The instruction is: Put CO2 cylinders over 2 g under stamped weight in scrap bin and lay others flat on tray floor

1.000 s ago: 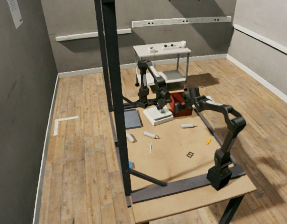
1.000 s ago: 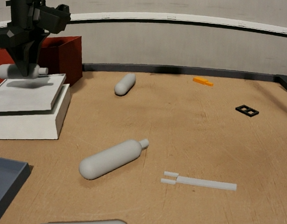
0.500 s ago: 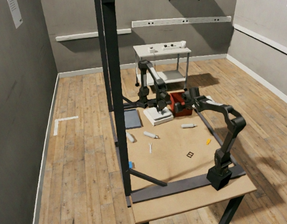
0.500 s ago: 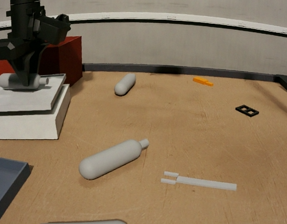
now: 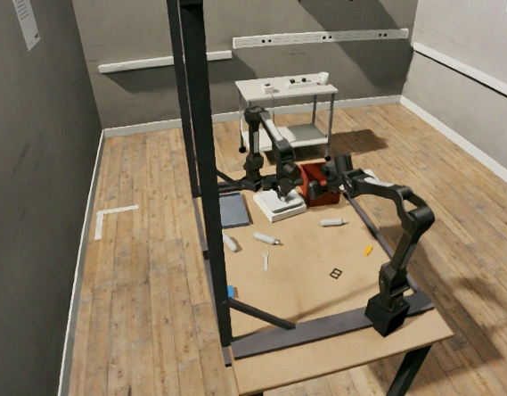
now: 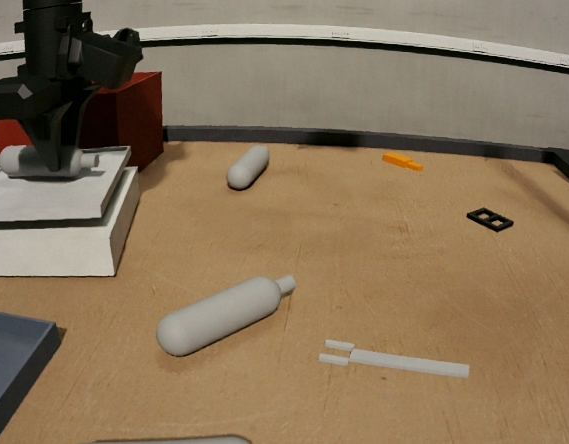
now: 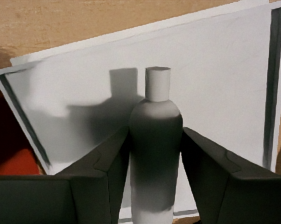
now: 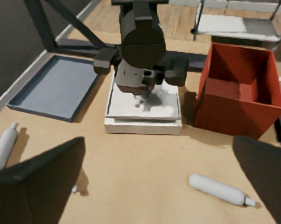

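Note:
My left gripper point(image 5: 282, 197) point(image 6: 56, 161) point(image 7: 154, 133) is shut on a grey CO2 cylinder point(image 6: 25, 161) point(image 7: 156, 117), lying level at the pan of the white scale point(image 5: 274, 216) point(image 6: 53, 255) point(image 8: 141, 128); whether it bears on the pan is unclear. No readout or stamped weight is legible. My right gripper point(image 8: 158, 142) is open and empty, above the table. One cylinder point(image 5: 331, 222) point(image 6: 248, 167) point(image 8: 218, 190) lies near the red bin point(image 5: 330, 199) point(image 6: 140, 117) point(image 8: 236, 114). Another point(image 5: 265, 238) point(image 6: 220, 317) lies mid-table; a third point(image 5: 230, 242) point(image 8: 4, 147) lies near the blue-grey tray point(image 5: 234, 210) point(image 8: 61, 85). No cylinder shows in the tray.
A white fork-shaped tool point(image 5: 265, 261) point(image 6: 408, 362), a black two-hole frame point(image 5: 331, 272) point(image 6: 472, 216), an orange piece point(image 5: 368, 251) point(image 6: 400, 161) and a blue block point(image 5: 231, 292) lie on the table. A dark upright post point(image 5: 203, 156) stands along one side. The right arm reaches near the bin.

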Motion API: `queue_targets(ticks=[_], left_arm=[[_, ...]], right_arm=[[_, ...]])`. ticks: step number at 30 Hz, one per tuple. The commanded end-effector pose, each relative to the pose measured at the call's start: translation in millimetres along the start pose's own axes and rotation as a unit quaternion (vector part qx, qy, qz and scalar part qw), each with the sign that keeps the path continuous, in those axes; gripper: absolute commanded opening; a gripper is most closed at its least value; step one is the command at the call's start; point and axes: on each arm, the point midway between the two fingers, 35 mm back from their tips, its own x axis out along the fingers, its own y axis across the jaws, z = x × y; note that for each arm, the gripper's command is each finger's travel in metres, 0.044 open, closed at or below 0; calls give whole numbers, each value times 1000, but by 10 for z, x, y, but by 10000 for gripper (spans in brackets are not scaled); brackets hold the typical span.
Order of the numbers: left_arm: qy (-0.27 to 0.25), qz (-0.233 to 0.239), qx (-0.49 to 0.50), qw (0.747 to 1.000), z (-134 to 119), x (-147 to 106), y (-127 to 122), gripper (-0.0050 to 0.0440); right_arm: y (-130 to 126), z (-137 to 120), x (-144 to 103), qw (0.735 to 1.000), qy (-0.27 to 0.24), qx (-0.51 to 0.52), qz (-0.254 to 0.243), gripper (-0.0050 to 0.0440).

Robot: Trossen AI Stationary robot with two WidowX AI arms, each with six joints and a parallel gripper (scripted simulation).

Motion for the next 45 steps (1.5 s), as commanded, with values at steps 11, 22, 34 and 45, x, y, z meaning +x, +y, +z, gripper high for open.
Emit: queue_targets(ticks=[11,22,34,45], left_arm=[[-13,4,0,1000,38,-63,18,191],[-22,7,-1,1000,48,-533,11,383],[-26,5,-24,999,-113,-627,-26,440],[-99,21,-142,985,-795,-519,-223,440]], right_arm=[[-4,108,-58,1000,-15,0,0,440],[-4,108,-58,1000,-15,0,0,440],[-4,225,37,1000,-15,-1,0,440],[22,819,677,1000,-16,-1,1,440]])
